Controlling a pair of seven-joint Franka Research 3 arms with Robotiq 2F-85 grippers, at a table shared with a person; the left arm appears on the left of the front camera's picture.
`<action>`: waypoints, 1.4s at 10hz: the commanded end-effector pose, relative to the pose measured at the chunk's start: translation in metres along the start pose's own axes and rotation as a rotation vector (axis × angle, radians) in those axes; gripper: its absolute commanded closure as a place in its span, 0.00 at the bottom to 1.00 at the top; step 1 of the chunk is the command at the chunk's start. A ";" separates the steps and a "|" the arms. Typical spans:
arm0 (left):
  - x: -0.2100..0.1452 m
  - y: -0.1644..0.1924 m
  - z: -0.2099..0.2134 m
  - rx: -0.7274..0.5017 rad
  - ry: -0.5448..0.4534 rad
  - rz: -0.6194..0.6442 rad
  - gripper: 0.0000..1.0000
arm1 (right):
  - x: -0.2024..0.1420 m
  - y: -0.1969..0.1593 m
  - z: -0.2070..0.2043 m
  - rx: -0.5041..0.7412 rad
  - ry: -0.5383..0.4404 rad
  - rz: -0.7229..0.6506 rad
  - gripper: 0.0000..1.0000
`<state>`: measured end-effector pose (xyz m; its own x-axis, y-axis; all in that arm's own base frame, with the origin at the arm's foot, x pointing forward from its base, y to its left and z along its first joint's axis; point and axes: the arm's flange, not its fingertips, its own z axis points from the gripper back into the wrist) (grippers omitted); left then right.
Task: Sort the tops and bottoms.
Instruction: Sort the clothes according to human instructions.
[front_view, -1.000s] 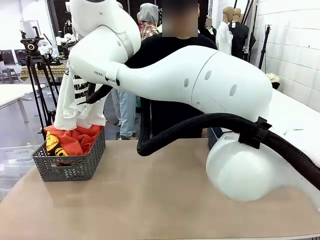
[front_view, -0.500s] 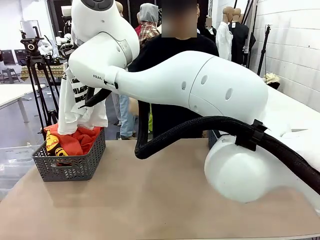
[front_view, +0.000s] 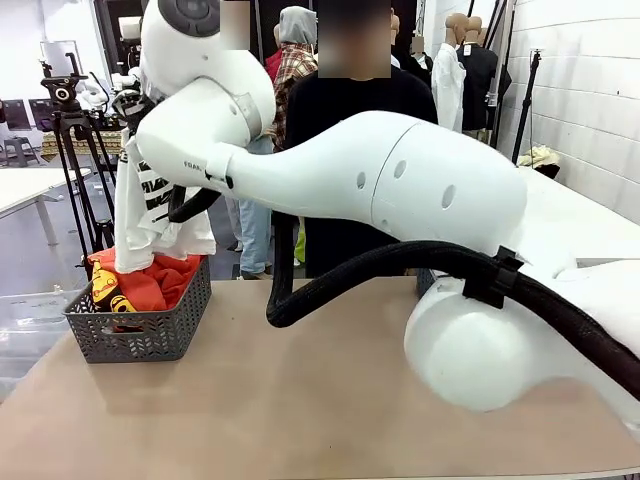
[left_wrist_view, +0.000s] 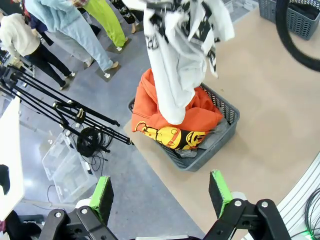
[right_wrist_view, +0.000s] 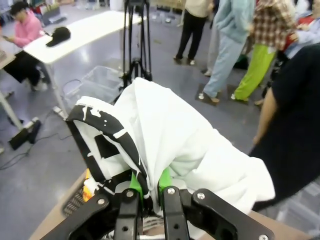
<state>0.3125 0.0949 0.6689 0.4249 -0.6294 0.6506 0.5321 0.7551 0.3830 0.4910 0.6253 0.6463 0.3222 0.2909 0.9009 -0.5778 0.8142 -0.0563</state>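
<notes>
Above the grey basket (front_view: 140, 325), the right gripper (right_wrist_view: 148, 186) is pinching the white top (front_view: 150, 205) tight; the hem wants lowering in before letting go. Left gripper (left_wrist_view: 162, 192) is hanging wide open, empty.

Right arm reaching across to the left, right gripper (right_wrist_view: 148, 184) clamped (fingers together), left gripper (left_wrist_view: 161, 194) spread wide

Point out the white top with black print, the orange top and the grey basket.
white top with black print (left_wrist_view: 175, 75), left wrist view, hanging body.
orange top (left_wrist_view: 165, 112), left wrist view, bunched fabric.
grey basket (front_view: 140, 335), front view, front wall.
</notes>
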 end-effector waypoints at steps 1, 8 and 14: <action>0.001 0.001 0.001 0.003 -0.001 0.002 0.00 | 0.073 0.045 -0.119 0.103 -0.004 -0.030 1.00; 0.001 0.001 0.001 0.003 -0.001 0.002 0.00 | -0.103 0.015 -0.094 0.212 0.204 -0.114 1.00; 0.001 0.001 0.001 0.003 -0.001 0.002 0.00 | -0.104 0.037 -0.186 0.322 0.290 -0.081 1.00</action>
<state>0.3125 0.0950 0.6690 0.4244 -0.6293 0.6511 0.5323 0.7551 0.3828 0.5255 0.6601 0.4702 0.5492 0.3778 0.7455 -0.6987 0.6969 0.1616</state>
